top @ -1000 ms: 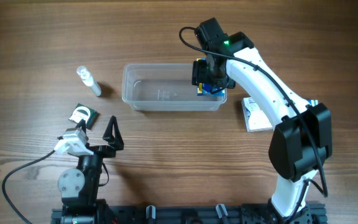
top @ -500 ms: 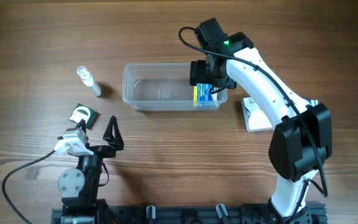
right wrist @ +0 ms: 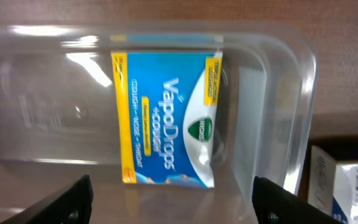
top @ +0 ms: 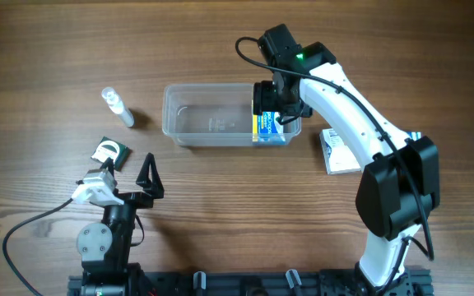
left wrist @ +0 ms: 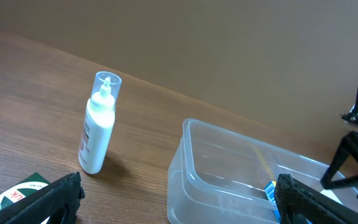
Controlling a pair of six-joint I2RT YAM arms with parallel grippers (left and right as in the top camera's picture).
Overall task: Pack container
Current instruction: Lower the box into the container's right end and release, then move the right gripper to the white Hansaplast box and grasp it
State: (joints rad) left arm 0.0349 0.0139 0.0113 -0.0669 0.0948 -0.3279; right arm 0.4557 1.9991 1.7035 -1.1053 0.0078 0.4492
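- My right gripper, jaws apart, hangs over the packet lying at the container's three-o'clock end.
- Next I'd fetch the box at four o'clock.
- My left gripper is apart and empty.

The wooden desk carries a clear plastic container, a small white bottle, a green packet and a white medicine box.

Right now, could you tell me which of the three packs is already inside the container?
The blue-and-yellow VapoDrops pack, at the right end of the container; the white box and the dark green packet lie outside it.
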